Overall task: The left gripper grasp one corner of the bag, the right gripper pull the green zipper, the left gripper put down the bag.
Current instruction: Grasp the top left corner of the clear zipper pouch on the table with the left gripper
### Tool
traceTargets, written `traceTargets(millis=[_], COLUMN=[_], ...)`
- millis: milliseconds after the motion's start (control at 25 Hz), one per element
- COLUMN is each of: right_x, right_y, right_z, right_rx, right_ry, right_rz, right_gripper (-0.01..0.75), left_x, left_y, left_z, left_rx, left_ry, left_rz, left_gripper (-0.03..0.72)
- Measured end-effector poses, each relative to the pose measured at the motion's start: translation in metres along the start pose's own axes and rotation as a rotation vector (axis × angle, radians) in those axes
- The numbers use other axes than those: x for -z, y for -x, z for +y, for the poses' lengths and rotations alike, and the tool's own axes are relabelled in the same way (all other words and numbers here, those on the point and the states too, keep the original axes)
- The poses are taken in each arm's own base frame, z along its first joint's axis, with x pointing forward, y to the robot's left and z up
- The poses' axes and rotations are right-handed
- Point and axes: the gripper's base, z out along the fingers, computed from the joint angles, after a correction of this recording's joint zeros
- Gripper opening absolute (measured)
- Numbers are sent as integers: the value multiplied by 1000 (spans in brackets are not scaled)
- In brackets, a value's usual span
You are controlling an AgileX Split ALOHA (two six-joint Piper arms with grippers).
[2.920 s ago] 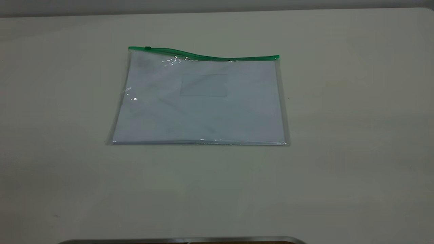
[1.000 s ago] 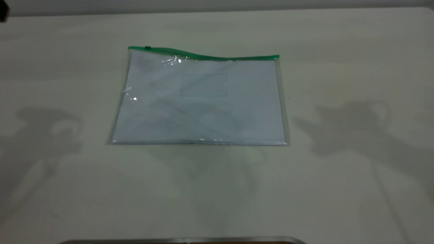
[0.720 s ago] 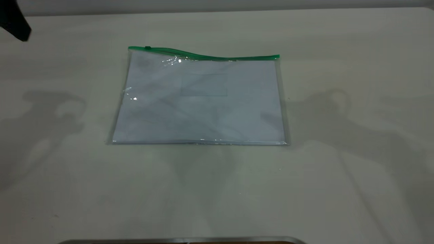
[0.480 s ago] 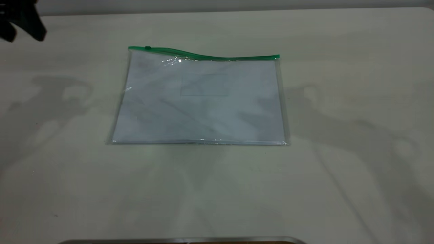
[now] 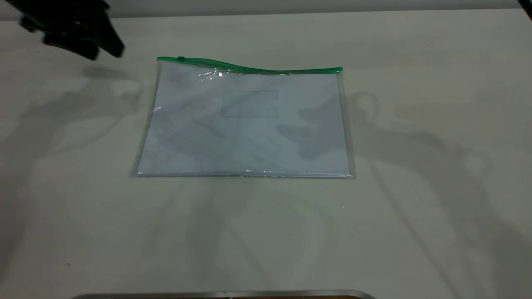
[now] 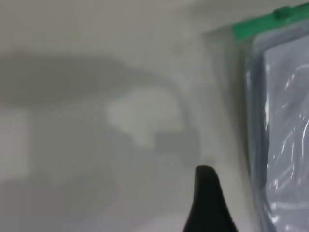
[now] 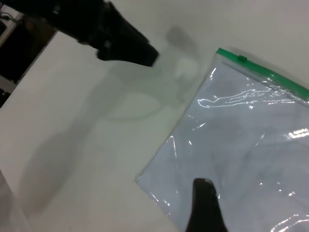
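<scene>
The bag point(image 5: 245, 124) lies flat on the table, a clear pouch with white paper inside. The green zip strip point(image 5: 249, 68) runs along its far edge. The green zipper slider point(image 5: 181, 59) sits near the far left corner of the bag point(image 5: 158, 60). My left gripper point(image 5: 104, 53) hovers open and empty to the left of that corner, apart from it. One of its fingers point(image 6: 207, 198) shows beside the bag's edge, with the corner point(image 6: 236, 31) ahead. My right gripper point(image 7: 205, 193) hangs off to the right of the bag point(image 7: 241, 145) and holds nothing I can see. The slider point(image 7: 242, 59) also shows in the right wrist view.
The pale table point(image 5: 415, 207) carries arm shadows on both sides of the bag. Its back edge point(image 5: 266, 12) runs just beyond the zip strip. A metal rim point(image 5: 224, 294) lies along the near edge. A dark sliver of the right arm point(image 5: 527, 6) shows at the far right.
My left gripper has come in from the far left and moved right toward the bag's far left corner. Both arms' shadows have slid toward the bag. The bag has not moved.
</scene>
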Motion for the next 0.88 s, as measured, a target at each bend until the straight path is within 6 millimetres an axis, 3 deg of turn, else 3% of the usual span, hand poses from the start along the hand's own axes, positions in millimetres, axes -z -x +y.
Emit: traceTargets(millis=[320,880], right_x=[0,0], right_y=[1,1], right_z=[-3,-4], right_rx=[-9,-11], right_ry=[-29,-41], right_rz=[-10,-11], right_gripper=[579,579], left_x=[-52,-89], left_y=[4,-4], left_z=[8,12], left_rx=[-58,20], left_ry=[-168,-302], left_rz=[-61,-125], left_gripper=[576,576])
